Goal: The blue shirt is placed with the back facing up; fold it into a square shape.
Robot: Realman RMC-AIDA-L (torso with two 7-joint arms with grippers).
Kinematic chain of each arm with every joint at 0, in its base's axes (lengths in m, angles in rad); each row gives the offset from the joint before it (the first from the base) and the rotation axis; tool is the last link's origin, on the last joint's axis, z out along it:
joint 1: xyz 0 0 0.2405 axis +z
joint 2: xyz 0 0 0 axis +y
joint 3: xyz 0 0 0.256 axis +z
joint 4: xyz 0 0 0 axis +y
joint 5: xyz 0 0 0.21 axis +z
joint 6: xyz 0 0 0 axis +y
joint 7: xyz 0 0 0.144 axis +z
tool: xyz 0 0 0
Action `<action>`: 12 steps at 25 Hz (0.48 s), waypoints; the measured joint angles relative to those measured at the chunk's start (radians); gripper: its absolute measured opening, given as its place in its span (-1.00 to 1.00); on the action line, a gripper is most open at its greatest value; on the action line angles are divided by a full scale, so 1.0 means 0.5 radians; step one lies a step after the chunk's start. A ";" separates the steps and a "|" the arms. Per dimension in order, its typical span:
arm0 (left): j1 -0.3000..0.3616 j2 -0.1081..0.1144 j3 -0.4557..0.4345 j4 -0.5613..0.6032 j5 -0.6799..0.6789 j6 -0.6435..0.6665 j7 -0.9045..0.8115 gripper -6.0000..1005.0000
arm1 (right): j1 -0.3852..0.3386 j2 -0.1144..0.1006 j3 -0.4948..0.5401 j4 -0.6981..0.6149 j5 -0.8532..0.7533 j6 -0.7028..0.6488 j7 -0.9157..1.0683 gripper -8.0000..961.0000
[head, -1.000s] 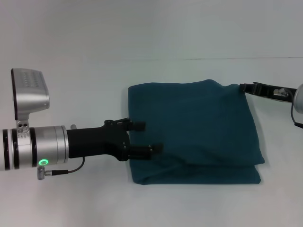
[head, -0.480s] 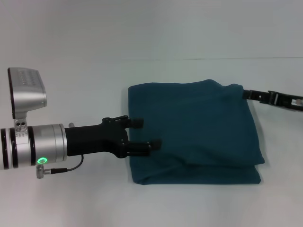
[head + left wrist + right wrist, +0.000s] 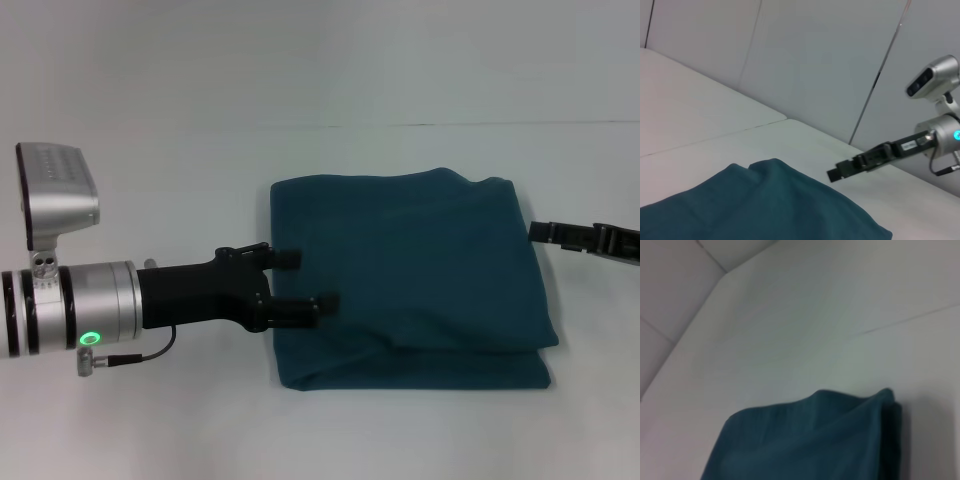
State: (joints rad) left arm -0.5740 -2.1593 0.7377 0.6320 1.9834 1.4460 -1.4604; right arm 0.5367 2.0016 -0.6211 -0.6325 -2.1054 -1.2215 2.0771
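The blue shirt lies folded into a rough square on the white table, layered edges showing along its near side; no lettering shows. It also appears in the left wrist view and the right wrist view. My left gripper is open at the shirt's left edge, with both fingertips over the cloth and nothing pinched between them. Just off the shirt's right edge, my right gripper is apart from the cloth. The left wrist view shows it hanging above the table beyond the shirt.
The white table spreads around the shirt on every side. A seam line crosses the tabletop behind the shirt. White wall panels stand at the table's far side.
My right gripper has pulled back from the shirt's far right corner, moving right and nearer to me; the corner now lies flat. The left arm has hardly moved.
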 joint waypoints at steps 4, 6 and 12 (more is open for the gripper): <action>-0.003 -0.001 0.000 0.000 0.000 -0.002 0.000 0.87 | -0.007 -0.068 -0.022 0.020 -0.033 -0.158 0.105 0.67; -0.003 -0.001 0.000 0.000 0.000 -0.002 0.001 0.87 | -0.007 -0.095 -0.026 0.033 -0.049 -0.219 0.143 0.67; -0.003 -0.001 0.000 0.001 0.000 -0.004 0.005 0.86 | 0.029 -0.171 -0.028 0.194 -0.076 -0.257 0.225 0.67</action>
State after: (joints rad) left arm -0.5752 -2.1599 0.7379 0.6323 1.9834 1.4441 -1.4580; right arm 0.5511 1.9162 -0.6353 -0.5355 -2.1434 -1.3498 2.1895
